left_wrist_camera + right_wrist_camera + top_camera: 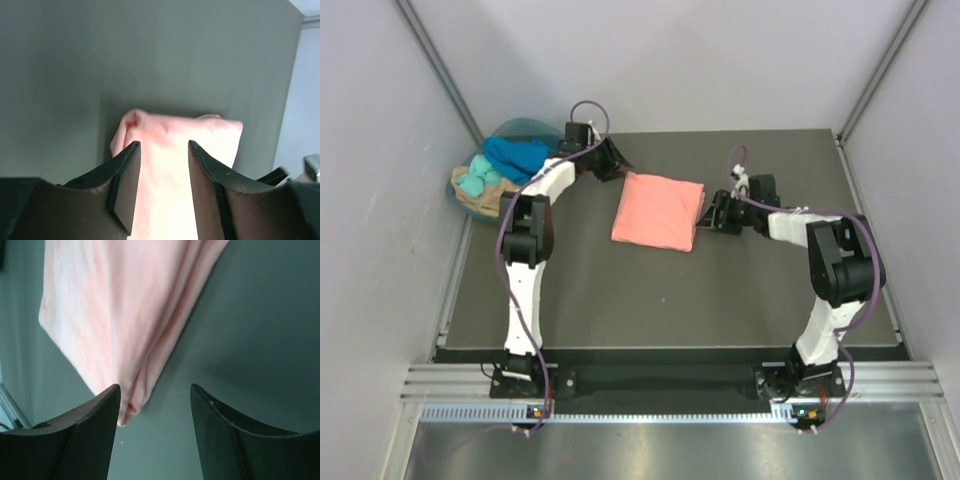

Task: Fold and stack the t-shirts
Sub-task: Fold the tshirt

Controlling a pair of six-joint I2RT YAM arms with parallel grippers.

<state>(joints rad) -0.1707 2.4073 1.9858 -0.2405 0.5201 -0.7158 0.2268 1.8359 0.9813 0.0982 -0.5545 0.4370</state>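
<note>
Soft, even overhead light; shadows on the table are faint. Up close my fingers blur dark, and the salmon-pink shirt washes out pale.

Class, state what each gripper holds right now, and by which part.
Nothing. Both the left gripper and right gripper have jaws apart; the pink shirt lies folded on the table.

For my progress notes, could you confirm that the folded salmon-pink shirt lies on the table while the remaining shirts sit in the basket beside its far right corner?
Not quite: the basket holding the remaining shirts sits beside the table's far left corner, as the top view shows. The folded salmon-pink shirt does lie on the table.
</note>
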